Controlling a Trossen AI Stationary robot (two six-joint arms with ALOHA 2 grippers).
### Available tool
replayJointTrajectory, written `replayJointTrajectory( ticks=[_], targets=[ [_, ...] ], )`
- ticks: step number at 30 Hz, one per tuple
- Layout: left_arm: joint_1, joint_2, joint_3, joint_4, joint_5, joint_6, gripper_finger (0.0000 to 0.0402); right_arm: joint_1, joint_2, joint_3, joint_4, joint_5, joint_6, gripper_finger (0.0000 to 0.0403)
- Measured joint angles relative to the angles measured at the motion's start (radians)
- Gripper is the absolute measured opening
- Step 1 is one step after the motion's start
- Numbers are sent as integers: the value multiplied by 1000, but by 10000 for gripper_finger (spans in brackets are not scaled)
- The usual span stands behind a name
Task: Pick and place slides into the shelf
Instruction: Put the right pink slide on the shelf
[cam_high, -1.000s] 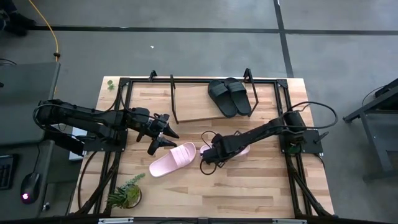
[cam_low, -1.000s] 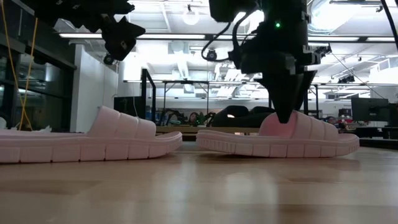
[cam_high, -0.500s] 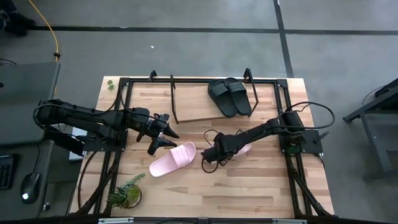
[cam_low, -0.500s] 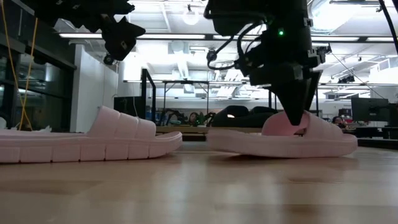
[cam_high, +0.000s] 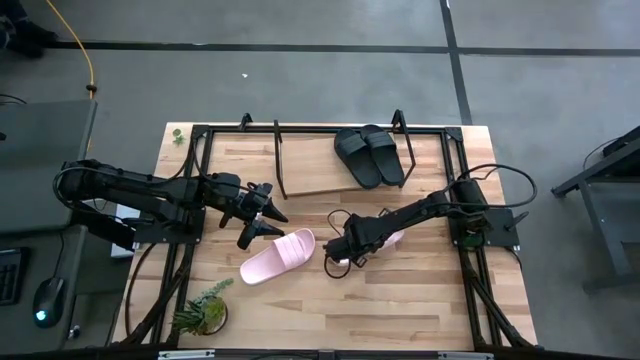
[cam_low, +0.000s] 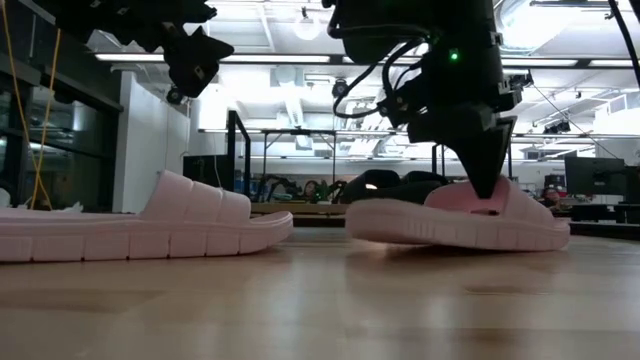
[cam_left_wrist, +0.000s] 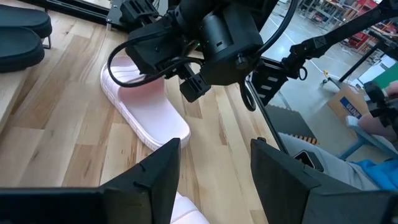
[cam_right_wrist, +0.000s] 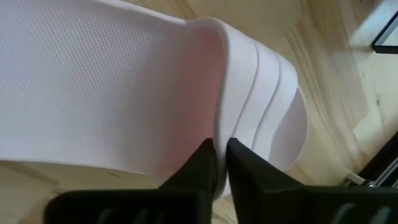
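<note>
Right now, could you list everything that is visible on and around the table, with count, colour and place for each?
pink slides: 2, pale pink; free pink slide lies at table centre, held pink slide beside it, heel end raised off the table
black slides: 2, black, side by side on the shelf's right part
shelf: 1, black hoops with wooden board, back of table
plant: 1, green, front left corner
table: 1, light wood
left tool: open, above the table left of centre
right tool: shut on the held pink slide's strap
</note>
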Motion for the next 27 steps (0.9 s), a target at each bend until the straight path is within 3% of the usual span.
replayJointTrajectory(
  ticks=[10, 19, 27],
  targets=[
    [0, 0, 0, 0, -26, -4, 179, 0, 0, 0, -43, 0, -41, 3],
    [-7, 0, 0, 1, -40, 109, 179, 0, 0, 5, -50, 22, -90, 2],
    [-127, 0, 0, 22, -207, 294, 179, 0, 0, 62, -43, 92, -140, 1]
  ],
)
